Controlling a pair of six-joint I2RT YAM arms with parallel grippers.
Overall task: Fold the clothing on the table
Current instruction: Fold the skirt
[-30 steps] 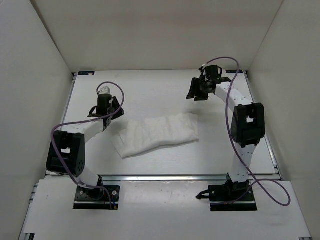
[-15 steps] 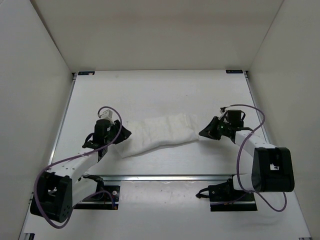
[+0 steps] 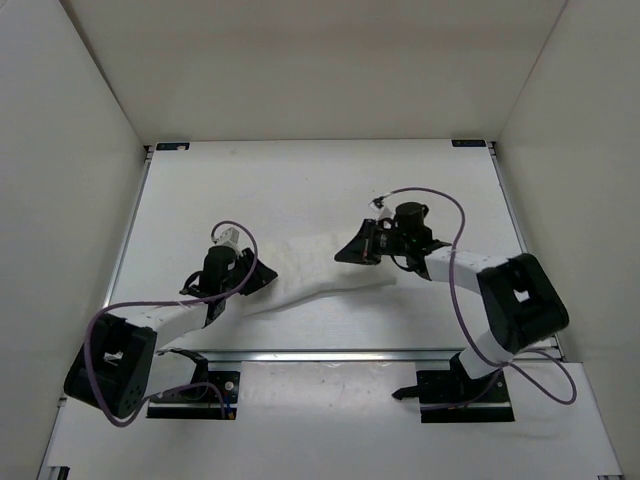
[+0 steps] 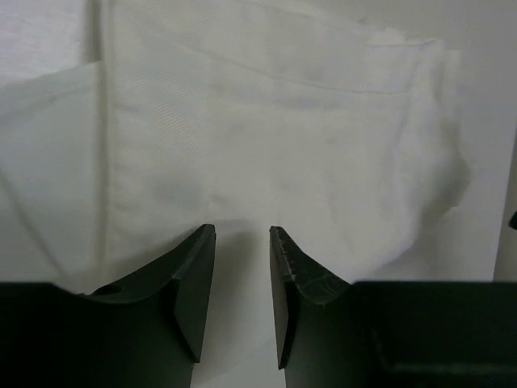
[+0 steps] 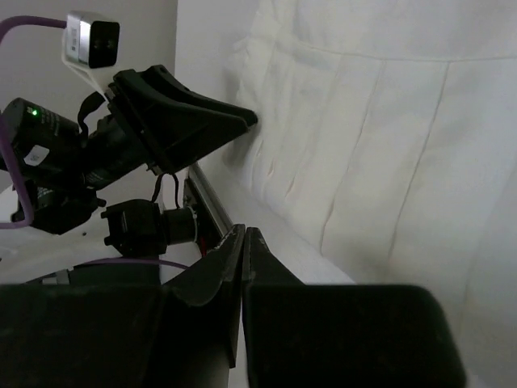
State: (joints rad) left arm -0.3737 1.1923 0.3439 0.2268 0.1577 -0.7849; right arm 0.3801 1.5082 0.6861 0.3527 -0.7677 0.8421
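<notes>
Clothing [image 3: 318,270], thin, white, wrinkled and faintly ribbed, lies bunched near the middle of the table [image 3: 300,180], toward its near edge, with my left claw [image 4: 242,231] part open at its left end and my right claw [image 5: 244,229] closed tight over its right part, pinching cloth or not I cannot tell.

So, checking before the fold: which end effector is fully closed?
The right end effector: its fingers press together with no gap. The left end effector shows a clear gap, facing the clothing edge.

White table [image 3: 300,180] bears the clothing [image 3: 312,270] (rumpled).
</notes>
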